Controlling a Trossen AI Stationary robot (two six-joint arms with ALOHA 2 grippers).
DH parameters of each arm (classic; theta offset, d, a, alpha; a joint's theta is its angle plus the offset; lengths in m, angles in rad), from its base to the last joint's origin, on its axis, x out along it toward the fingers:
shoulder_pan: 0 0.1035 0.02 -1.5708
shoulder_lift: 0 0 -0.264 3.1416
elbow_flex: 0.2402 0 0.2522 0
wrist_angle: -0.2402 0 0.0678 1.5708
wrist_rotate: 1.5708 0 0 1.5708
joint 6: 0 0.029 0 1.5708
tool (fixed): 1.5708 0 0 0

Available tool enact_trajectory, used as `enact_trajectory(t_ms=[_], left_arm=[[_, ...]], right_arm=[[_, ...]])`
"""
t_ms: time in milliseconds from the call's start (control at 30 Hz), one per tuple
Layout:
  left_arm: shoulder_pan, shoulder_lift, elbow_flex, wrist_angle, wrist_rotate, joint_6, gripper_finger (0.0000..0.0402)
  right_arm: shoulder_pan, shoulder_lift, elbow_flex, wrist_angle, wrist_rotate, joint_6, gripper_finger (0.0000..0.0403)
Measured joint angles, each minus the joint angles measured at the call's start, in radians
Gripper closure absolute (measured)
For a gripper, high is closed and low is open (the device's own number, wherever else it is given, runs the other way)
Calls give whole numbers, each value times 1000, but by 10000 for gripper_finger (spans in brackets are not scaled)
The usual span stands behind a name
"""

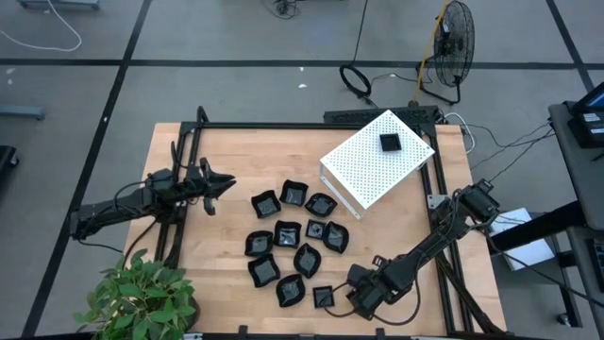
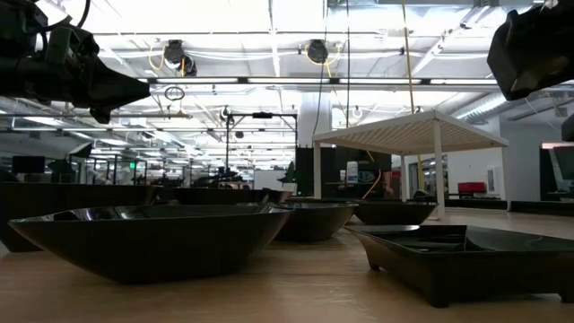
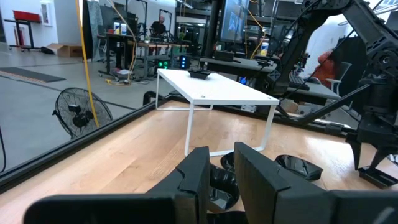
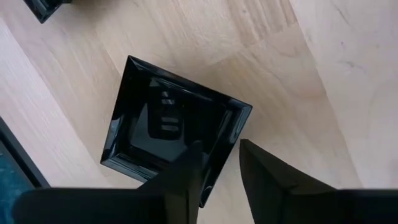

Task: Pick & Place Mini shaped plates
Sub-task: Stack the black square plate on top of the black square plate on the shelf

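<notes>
the right gripper (image 4: 217, 168) stands over a small square plate (image 4: 177, 127) at the near edge of the table, one finger (image 4: 186, 171) inside the dish and the other outside its rim, so the jaws straddle the plate's edge. whether they are pinching it already i cannot tell; there is a gap between the fingers and the plate sits flat on the wood. i judge this the grasp step of a pick: the fingers need to finish closing on the rim, then lift straight up before carrying the plate away, likely toward the white box (image 1: 377, 161) at about 1 o'clock from the cluster.

in the high view the right gripper (image 1: 363, 293) is just beside that square plate (image 1: 324, 297) at the 5 o'clock end of the group of black plates (image 1: 294, 241). one more dark plate (image 1: 390, 143) already sits on top of the box.

the left gripper (image 1: 215, 184) waits at the cluster's 10 o'clock, raised off the table, fingers close together with a narrow gap and nothing between them.

only the right wrist view shows the fingers astride the rim. only the high view shows the whole spread of plates. the low view shows the square plate (image 2: 462, 256) resting flat on the table (image 2: 296, 296), not lifted.
</notes>
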Motion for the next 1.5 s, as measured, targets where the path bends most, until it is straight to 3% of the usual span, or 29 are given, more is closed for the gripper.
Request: enact_trajectory(t_ms=[600,1500], left_arm=[[0,0,0,0,0,0,325],[0,0,0,0,0,0,325]], right_arm=[[-30,-1,0,0,0,-60,392],[-47,-1,0,1,1,-129,397]])
